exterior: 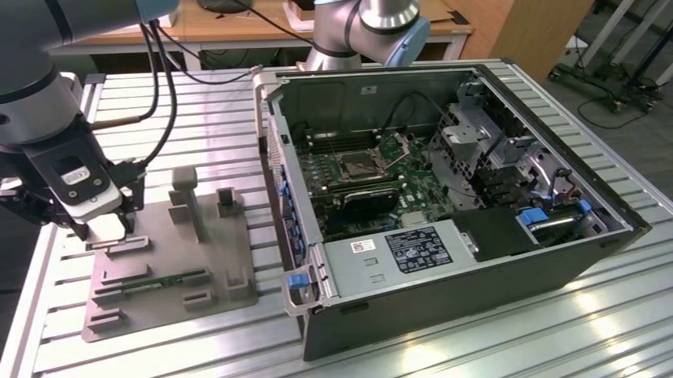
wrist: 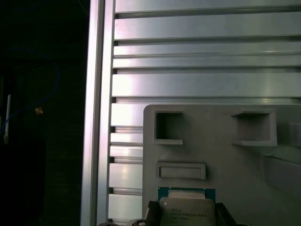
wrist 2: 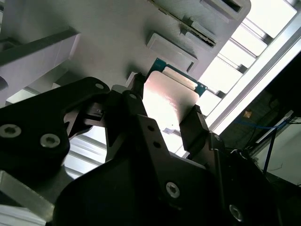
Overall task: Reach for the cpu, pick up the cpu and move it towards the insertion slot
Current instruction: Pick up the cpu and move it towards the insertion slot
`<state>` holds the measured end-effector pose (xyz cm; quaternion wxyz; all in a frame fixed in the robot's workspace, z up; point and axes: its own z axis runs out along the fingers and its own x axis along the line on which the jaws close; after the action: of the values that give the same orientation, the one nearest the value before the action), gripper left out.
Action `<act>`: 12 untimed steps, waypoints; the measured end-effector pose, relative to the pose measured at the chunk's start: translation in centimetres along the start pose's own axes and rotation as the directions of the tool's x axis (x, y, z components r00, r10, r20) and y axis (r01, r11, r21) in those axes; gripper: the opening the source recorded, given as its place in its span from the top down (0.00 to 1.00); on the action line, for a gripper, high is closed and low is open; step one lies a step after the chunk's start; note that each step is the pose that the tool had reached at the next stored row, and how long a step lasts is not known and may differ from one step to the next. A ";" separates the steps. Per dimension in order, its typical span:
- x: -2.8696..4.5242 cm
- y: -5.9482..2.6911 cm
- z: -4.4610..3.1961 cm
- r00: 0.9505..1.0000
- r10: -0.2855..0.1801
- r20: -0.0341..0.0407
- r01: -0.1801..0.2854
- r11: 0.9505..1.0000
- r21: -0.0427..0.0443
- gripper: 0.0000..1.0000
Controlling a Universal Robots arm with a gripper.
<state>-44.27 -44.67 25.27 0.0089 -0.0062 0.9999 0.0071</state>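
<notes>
Supporting surface: slatted metal worktop (exterior: 547, 346).
computer case (exterior: 452, 303): open, at the exterior view's right.
fixture plate (exterior: 158, 236): grey, at the exterior view's left.
hand (exterior: 109, 235): low over the fixture plate, fingers (wrist 2: 195, 120) clamped on opposite edges of the cpu (wrist 2: 171, 94).
cpu: at the plate, well apart from the case.
insertion slot (exterior: 355, 167): inside the case, on the green board.

A slatted metal table (exterior: 505, 339) gleams under light; behind, seemingly a wooden desk (exterior: 210, 27).

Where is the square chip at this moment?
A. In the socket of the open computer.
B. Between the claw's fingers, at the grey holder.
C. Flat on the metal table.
B: the chip sits between the fingers of the claw, at the grey holder.
</notes>
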 end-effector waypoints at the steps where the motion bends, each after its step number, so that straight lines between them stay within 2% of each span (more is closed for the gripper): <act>1: 0.00 0.00 -0.04 1.000 0.000 0.000 0.000 1.000 0.000 0.45; 12: -0.01 0.01 -0.47 1.000 0.000 0.000 0.000 1.000 0.000 0.45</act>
<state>-44.27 -44.67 25.74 0.0088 -0.0062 0.9999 0.0071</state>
